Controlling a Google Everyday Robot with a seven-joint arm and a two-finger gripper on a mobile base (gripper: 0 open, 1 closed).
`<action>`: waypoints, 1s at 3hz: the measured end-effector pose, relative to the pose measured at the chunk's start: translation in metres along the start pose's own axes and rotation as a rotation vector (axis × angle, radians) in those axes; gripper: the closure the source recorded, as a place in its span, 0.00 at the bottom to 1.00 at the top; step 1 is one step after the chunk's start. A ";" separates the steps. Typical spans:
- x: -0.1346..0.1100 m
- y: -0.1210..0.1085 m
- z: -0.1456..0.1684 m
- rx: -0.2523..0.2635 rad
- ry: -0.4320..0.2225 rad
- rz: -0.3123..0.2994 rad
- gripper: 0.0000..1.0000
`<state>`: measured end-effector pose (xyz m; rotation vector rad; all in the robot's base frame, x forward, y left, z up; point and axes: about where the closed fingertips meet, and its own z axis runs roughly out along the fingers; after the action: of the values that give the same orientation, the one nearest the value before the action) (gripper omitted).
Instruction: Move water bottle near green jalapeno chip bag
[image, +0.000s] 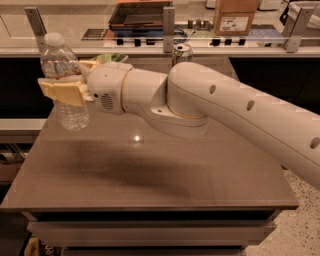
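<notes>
Far left of the soda can (182, 52) and nearer to us, the water bottle (71, 112) stands upright in the gripper (64, 80), whose two tan fingers (59, 93) are clamped across the bottle's middle, below the label band. The bottle's base seems to hang over the left part of the table, clear of the surface, though we cannot be sure of that gap.

That is our first worry. If the hold loosens on the ribbed plastic, the bottle drops onto the table.

Closer to the can, on its left, only a sliver of the green jalapeno chip bag (112, 57) shows above the wrist, so we cannot judge its outline. Setting the bottle down blind could crush the bag or push it toward the back edge.

The can itself stands just behind the arm (225, 110). We judge that a swing toward the bag could knock it over.

For room, the strip between bottle and can is tight, crowded by the wrist. In front of the can and to its right the tabletop lies bare to the front and right edges.
</notes>
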<state>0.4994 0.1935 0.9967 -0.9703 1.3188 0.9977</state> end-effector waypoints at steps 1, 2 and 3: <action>-0.003 -0.010 0.005 0.021 0.015 -0.019 1.00; -0.017 -0.034 0.014 0.052 0.037 -0.059 1.00; -0.024 -0.066 0.021 0.080 0.061 -0.083 1.00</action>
<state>0.5681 0.1934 1.0211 -0.9929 1.3481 0.8521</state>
